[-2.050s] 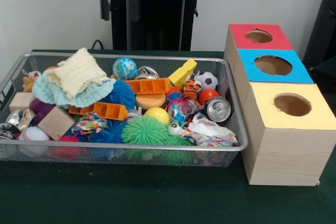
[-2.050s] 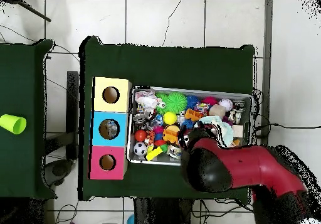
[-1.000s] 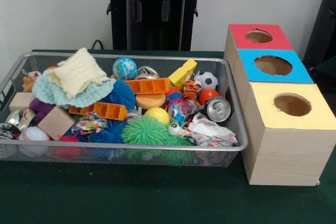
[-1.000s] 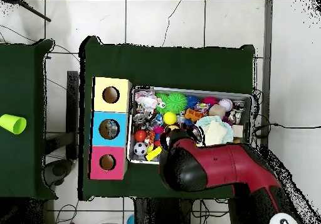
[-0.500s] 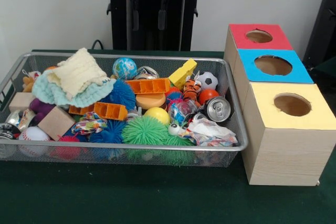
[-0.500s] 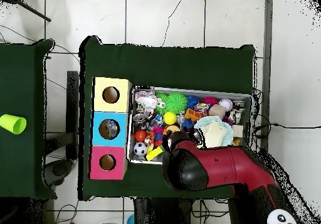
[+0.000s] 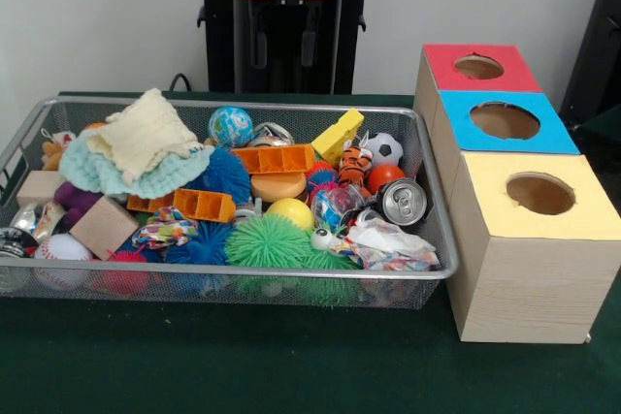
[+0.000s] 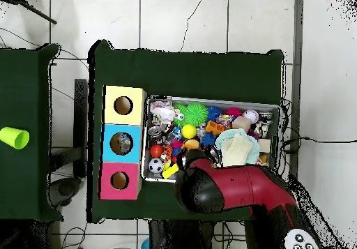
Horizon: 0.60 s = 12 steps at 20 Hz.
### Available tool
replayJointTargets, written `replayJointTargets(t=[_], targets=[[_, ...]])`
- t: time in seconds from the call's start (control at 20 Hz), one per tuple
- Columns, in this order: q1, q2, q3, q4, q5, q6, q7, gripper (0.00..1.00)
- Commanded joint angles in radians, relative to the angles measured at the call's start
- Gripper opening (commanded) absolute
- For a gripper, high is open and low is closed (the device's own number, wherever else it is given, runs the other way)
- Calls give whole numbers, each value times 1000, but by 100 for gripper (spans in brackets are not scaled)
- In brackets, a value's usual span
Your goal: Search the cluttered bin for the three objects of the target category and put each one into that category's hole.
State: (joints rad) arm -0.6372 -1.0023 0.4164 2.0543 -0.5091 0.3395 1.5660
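Note:
A wire mesh bin [image 7: 433, 203] holds a jumble: a soda can [image 7: 402, 203], a soccer ball [image 7: 385, 148], a globe ball [image 7: 230, 126], a yellow ball [image 7: 290, 212], a green spiky ball [image 7: 269, 240], orange blocks [image 7: 275, 158], a wooden block [image 7: 104, 227] and a knitted cloth [image 7: 144, 138]. Right of it stand three boxes with round holes: red [image 7: 478, 67], blue [image 7: 505, 120], yellow [image 7: 539, 194]. My gripper [image 7: 284, 63] hangs open and empty behind the bin's far rim, above the table. From overhead, the red arm [image 8: 209, 187] covers it and the bin's lower edge.
A tiger toy [image 7: 354, 165], a red ball [image 7: 384, 176], a crumpled wrapper [image 7: 388, 244] and a baseball [image 7: 63, 247] also lie in the bin. A green cup [image 8: 14, 137] sits on the side table. Green cloth [image 7: 291, 366] lies before the bin.
The gripper has come down into the front view's top edge over the last two seconds. Overhead, the arm swung left along the bin's lower edge. The bin's contents have not moved.

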Motion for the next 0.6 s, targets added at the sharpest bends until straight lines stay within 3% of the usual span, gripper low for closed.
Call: replayJointTargets(t=[0.05, 0.6], targets=[[50, 53, -89, -19, -4, -70, 195, 100], [174, 186, -250, -65, -1, -251, 224, 100]])
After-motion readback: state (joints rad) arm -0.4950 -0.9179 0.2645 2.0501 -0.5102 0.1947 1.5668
